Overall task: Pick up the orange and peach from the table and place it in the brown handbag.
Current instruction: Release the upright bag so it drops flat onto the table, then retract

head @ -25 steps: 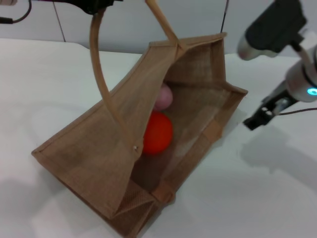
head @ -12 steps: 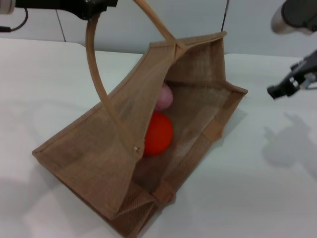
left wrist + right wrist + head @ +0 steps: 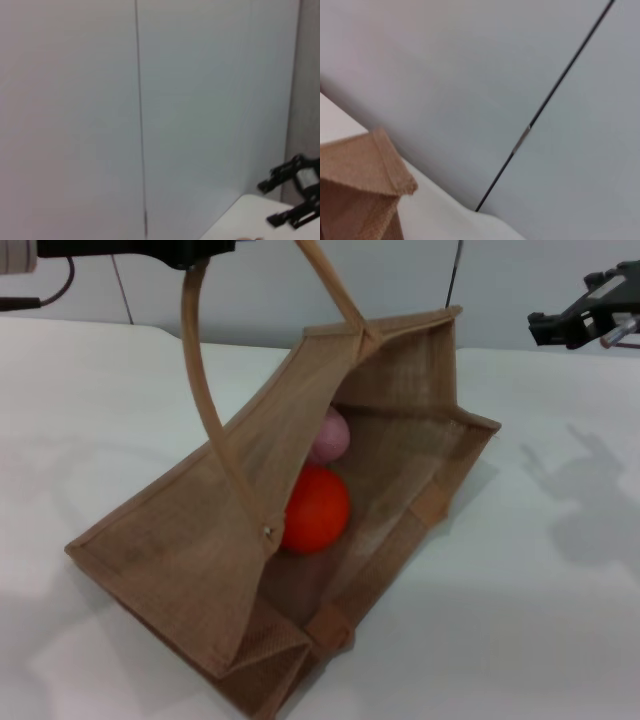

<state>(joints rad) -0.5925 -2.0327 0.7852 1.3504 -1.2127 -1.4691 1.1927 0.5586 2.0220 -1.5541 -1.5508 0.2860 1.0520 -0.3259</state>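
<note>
A white table carries one thing directly — the brown handbag, tipped on its side with its open mouth facing right. Shadows fall on the tabletop at right.

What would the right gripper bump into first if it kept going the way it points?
Probably the wall behind the table: the right gripper is up beside the bag, and its wrist view shows mostly wall. Depth is unclear.
</note>
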